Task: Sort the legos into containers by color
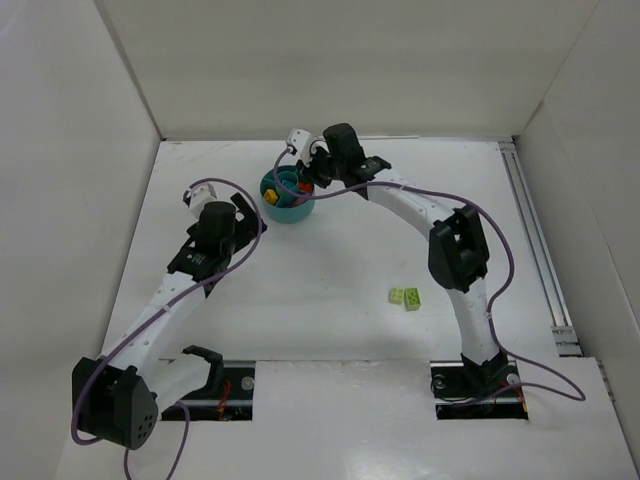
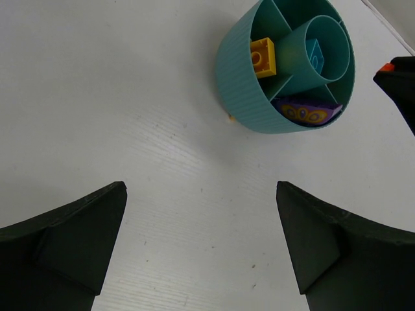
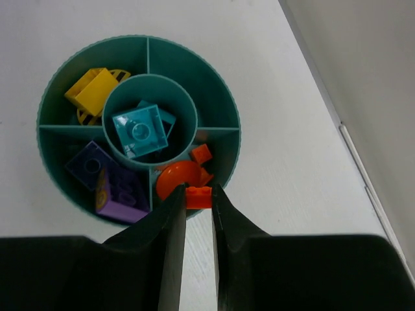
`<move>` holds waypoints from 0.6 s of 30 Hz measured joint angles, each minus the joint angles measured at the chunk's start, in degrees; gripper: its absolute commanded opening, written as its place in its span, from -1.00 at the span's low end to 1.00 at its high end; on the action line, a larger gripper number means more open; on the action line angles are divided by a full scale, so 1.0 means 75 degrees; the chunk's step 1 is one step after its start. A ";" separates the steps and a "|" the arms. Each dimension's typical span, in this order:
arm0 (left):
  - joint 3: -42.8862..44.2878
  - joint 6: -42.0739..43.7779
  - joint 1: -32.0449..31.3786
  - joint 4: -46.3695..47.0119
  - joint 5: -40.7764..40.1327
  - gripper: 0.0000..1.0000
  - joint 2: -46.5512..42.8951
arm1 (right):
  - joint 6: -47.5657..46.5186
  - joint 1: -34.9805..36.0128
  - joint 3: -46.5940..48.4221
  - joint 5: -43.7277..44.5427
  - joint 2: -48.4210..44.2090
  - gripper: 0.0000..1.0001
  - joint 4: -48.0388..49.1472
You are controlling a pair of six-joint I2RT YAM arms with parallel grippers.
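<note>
At the far side of the worktop [image 1: 330, 260] stood the round teal dish [image 3: 52, 97], and the right hand [image 3: 198, 195] hung just above its right rim, its two fingers pressed in on a small orange brick [image 3: 198, 197]. That brick sat over the outer wall of the wedge where other orange pieces [image 3: 178, 176] already lay. In the centre cup [image 3: 188, 103] was a teal brick [image 3: 139, 129]; the yellow bricks [image 3: 91, 91] filled one wedge and the purple bricks [image 3: 107, 178] the wedge next to it. The left hand [image 2: 200, 194] was spread wide with nothing between its fingers, poised over bare worktop a little short of the dish and facing it. Two lime green bricks [image 1: 406, 297] lay touching each other out on the worktop, well apart from the dish, near the right arm's elbow.
</note>
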 measured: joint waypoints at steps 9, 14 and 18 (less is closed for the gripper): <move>0.0003 0.0335 0.0154 0.0391 0.0201 0.98 0.0286 | -0.0152 -0.0064 0.0874 -0.0242 0.0533 -0.50 0.0149; 0.0003 0.0449 0.0166 0.0437 0.0268 0.98 0.0560 | -0.0195 -0.0093 0.1029 -0.0268 0.0627 -0.39 0.0236; 0.0006 0.0510 0.0166 0.0487 0.0385 0.98 0.0571 | -0.0201 -0.0099 0.1087 -0.0297 0.0784 -0.23 0.0297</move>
